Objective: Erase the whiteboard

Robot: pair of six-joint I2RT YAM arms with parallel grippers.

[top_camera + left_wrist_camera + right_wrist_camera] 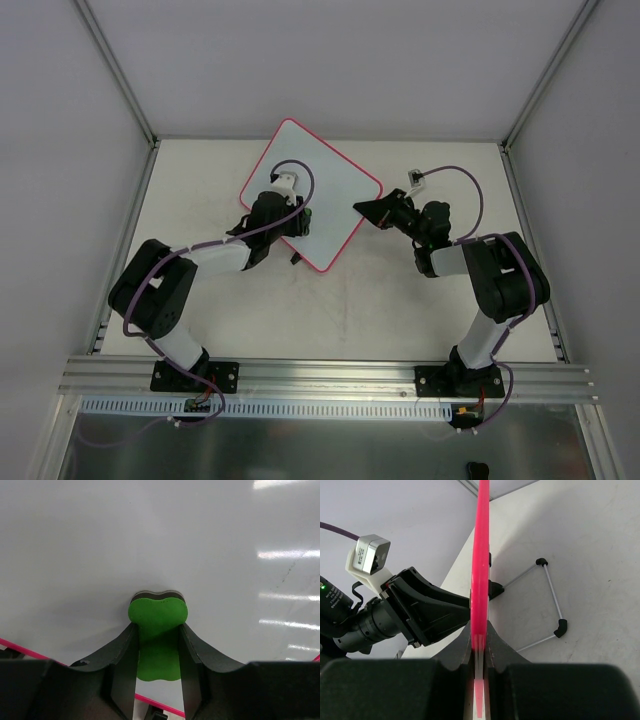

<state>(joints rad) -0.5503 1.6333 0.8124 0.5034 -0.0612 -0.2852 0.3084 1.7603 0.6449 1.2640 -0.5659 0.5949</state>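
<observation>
- While the left hand point(157, 628) is closing firmly on a green eraser point(158, 611), it is pressing that block against the white face of the whiteboard point(150, 540).
- The eraser is sticking out past the left fingertips, with a dark layer showing at the end that is meeting the whiteboard.
- The right hand point(480, 639) is clamping shut on the whiteboard's thin pink frame point(481, 555), gripping the corner that is pointing toward the right arm.
- Counting the things: two arms, two hands, one whiteboard, one eraser and one wire stand point(551, 597) are showing.
- The whiteboard is sitting turned like a diamond above the worktop point(400, 300), with one hand over its near-left part and the other at its right corner.
- The wire stand, thin metal with black corner caps, is sitting underneath the whiteboard.
- The whiteboard's face is showing plain glossy white, with bright streaks of lamp light reflecting across it.
- The worktop is looking pale and lightly scuffed, and white panels in metal framing are enclosing it beyond the whiteboard.
</observation>
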